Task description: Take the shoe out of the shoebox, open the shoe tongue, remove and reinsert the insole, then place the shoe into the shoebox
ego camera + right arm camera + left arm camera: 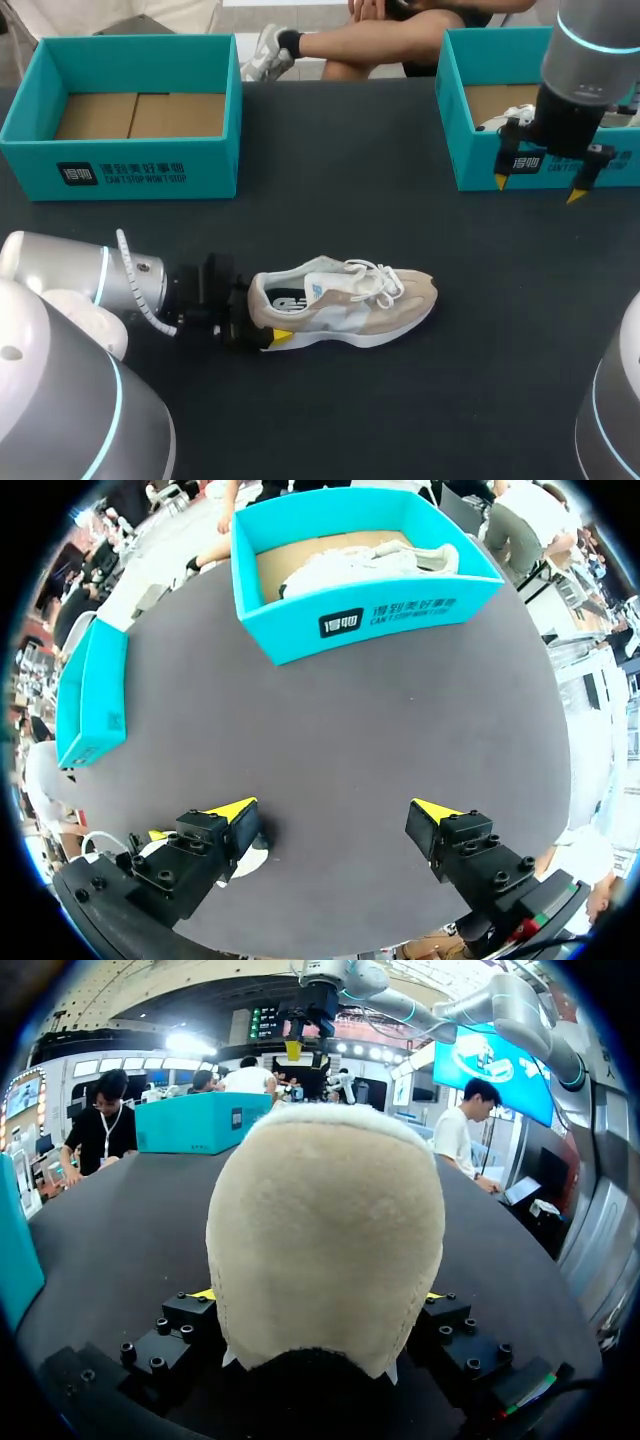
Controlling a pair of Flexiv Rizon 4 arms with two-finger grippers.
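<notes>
A: Beige shoe (345,305), where is it?
B: Mid-table on its sole, toe pointing right. Your left gripper (262,322) pinches its heel from both sides.
A: And the right gripper (538,189)?
B: Spread wide, hanging on the near side of your far right box (462,150), well apart from the shoe. Your left box (120,168) stands far left.

Even overhead light on a dark matte table, with little glare.

In the head view the table (330,200) takes the light flatly. The shoe (345,300) throws only a thin, soft shadow along its sole, and the pale floor (300,12) at the upper edge of the frame is washed out. In the left wrist view the shoe sits very close, evenly lit, with deep shade beneath it; ceiling lamps (185,1042) flare beyond it. In the right wrist view the shoebox (380,620) walls bow and the table looks a paler grey.
</notes>
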